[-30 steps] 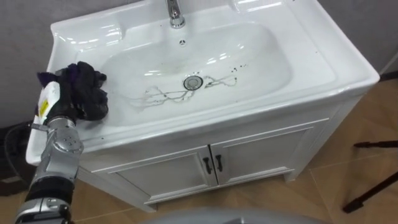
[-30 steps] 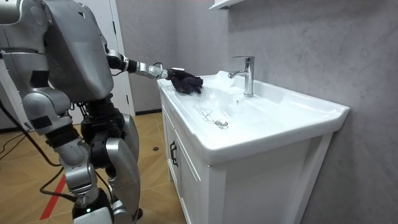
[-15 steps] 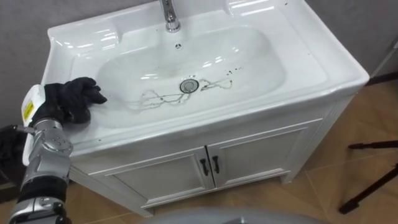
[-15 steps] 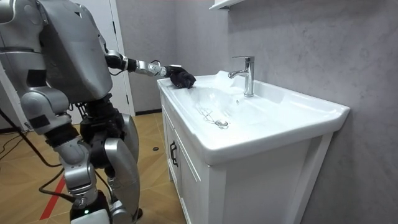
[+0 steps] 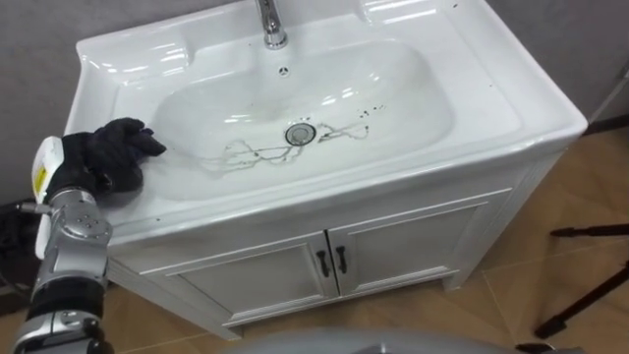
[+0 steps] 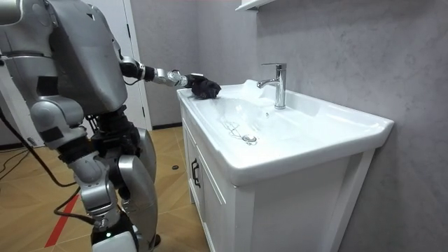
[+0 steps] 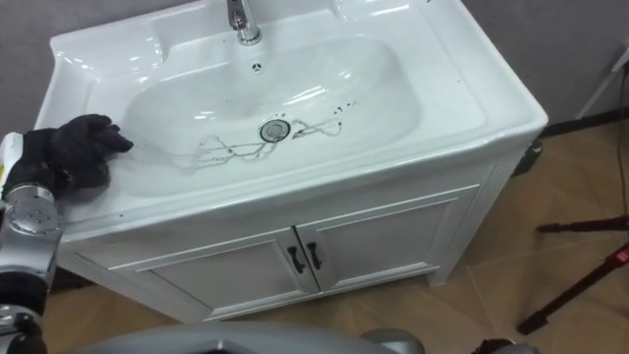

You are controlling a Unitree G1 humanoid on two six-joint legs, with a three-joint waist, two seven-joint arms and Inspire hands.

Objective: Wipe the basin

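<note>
A white basin [image 5: 393, 108] is set in a vanity top, with thin dark streaks [image 5: 251, 152] around its drain [image 5: 300, 134]. My black-gloved left hand lies on the rim at the basin's left edge. It reaches in from the lower left and is curled, its fingers in view. In the room view I stand at the vanity's front with my left arm stretched out to the far corner.
A chrome tap [image 5: 270, 25] stands at the back of the basin. Below the top are two white cabinet doors with dark handles [image 5: 330, 262]. Black stand legs [image 5: 590, 285] lie on the wooden floor at the right. A grey wall rises behind.
My gloved left hand is still on the rim at the basin's left edge. The eye view shifted a little.
</note>
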